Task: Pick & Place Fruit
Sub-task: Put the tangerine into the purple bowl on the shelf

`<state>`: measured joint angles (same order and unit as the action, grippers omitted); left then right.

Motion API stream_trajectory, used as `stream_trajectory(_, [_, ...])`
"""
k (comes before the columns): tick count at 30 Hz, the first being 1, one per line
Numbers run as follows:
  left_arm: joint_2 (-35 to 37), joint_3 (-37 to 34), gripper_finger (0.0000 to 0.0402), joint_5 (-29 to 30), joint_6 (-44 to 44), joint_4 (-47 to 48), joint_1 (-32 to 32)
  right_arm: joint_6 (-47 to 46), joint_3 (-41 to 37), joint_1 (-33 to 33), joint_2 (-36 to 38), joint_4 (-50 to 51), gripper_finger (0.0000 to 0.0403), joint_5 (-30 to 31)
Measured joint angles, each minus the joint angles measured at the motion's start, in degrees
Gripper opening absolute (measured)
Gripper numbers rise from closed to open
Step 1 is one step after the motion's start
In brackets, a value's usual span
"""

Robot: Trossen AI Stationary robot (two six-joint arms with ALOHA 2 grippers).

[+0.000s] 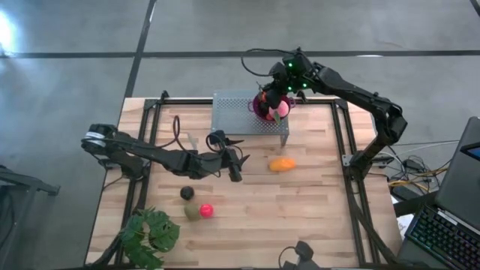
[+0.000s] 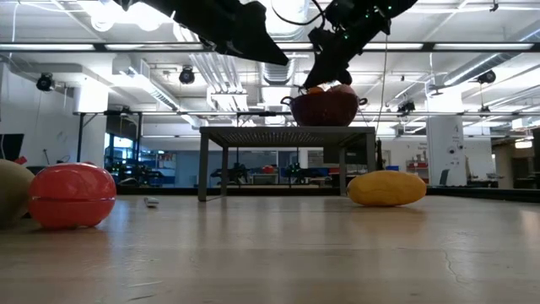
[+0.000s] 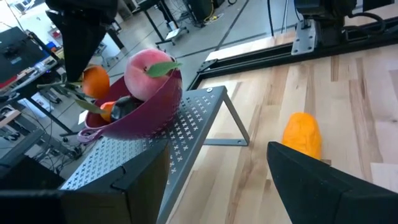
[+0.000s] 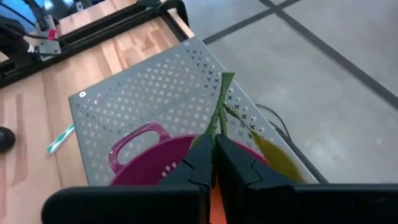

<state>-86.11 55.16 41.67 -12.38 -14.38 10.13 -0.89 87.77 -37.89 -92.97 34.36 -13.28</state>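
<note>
Perforated grey metal stand (image 1: 247, 112) carries a purple bowl (image 3: 149, 109) holding a pink peach (image 3: 148, 73), an orange (image 3: 95, 82) and darker pieces. Smooth elongated orange piece (image 1: 282, 164) lies on the pale wood-plank table (image 1: 315, 217); red ball (image 1: 206, 211), olive-green piece (image 1: 193, 212) and dark ball (image 1: 187, 193) sit grouped nearer the leafy plant (image 1: 150, 234). Right gripper (image 4: 214, 149) reaches over the bowl, fingers clenched on a green stem (image 4: 222, 99). Left gripper (image 3: 217, 180) hovers mid-table, fingers released.

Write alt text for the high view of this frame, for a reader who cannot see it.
Seen from above, the right gripper hangs over a purple bowl of fruit on a perforated metal stand at the table's far edge. The left gripper, open, hovers mid-table near an orange piece; a dark ball, olive piece and red ball lie closer.
</note>
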Motion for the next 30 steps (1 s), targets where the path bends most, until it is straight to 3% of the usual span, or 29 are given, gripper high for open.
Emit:
stream_trajectory(17, [0.0,0.0,0.0273,-0.01,0.07,-0.08,0.04,1.26,-3.92,-0.06,0.59,3.04,0.0009,3.13])
stream_trajectory(30, [0.0,0.0,0.0273,-0.02,0.17,-0.17,0.04,3.01,-4.57,0.0,1.03,2.6,0.0044,3.02])
